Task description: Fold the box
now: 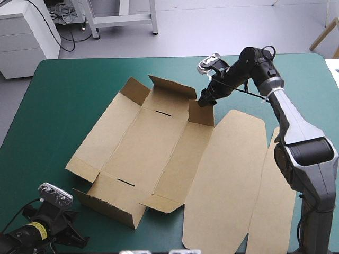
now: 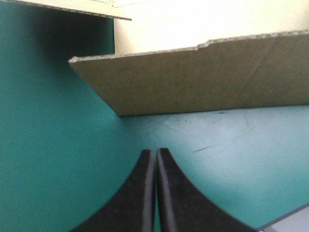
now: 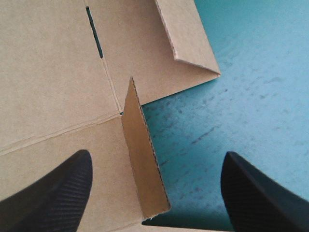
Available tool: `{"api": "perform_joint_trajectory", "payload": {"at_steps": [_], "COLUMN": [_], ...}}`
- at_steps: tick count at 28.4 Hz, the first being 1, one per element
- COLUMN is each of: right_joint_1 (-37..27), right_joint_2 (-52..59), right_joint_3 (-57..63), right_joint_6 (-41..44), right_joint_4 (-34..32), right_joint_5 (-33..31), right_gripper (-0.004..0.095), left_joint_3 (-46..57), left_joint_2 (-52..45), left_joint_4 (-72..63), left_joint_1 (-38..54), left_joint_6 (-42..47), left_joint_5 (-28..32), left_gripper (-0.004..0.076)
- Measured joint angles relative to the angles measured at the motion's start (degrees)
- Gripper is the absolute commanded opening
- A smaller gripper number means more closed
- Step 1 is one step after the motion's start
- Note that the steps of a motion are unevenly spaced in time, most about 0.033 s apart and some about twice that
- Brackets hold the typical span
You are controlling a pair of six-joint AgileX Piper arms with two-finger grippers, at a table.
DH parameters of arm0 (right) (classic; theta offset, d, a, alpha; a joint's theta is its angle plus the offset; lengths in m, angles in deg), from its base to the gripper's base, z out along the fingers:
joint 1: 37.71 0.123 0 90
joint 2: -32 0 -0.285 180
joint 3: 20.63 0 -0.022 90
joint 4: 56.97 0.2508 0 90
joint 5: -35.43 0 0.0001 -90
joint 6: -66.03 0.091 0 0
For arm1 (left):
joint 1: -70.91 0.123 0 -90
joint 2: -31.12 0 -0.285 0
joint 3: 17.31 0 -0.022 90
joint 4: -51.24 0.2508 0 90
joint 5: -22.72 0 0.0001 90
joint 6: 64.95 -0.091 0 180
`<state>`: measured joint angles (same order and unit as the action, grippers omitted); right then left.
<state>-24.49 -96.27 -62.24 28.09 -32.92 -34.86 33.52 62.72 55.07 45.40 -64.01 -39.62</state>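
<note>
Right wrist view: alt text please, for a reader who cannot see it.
The right gripper, its black fingers partly open, hovers over the brown box, one raised flap standing on edge between them. Teal-green cover shows beside the flap.

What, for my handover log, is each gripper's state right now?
Left gripper: shut, holding nothing, above the teal-green cover.
Right gripper: open, astride an upright flap of the brown cardboard box, not gripping it.
</note>
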Motion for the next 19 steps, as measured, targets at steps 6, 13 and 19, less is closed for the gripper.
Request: {"api": "perform_joint_trajectory", "payload": {"at_steps": [6,13,19], "right_joint_1": [0.00,0.91,2.52], "right_joint_2": [-4.20,-6.53,-8.31], "right_joint_3": [-0.02,-0.02,-0.02], "right_joint_6": [-1.04,-2.29,-2.47], "right_joint_4": [1.05,3.71,3.90], "right_joint_5": [0.23,0.57,0.64], "right_gripper": [0.0673,0.0550,0.0297], "left_joint_3": [0.00,0.00,0.00], "left_joint_2": [0.00,0.00,0.00], "left_joint_4": [0.00,0.00,0.00], "left_joint_1": [0.00,0.00,0.00], "left_joint_6": [0.00,0.00,0.00], "left_joint_5": [0.00,0.00,0.01], "left_gripper": [-0.0010,-0.0010,-0.0010]}}
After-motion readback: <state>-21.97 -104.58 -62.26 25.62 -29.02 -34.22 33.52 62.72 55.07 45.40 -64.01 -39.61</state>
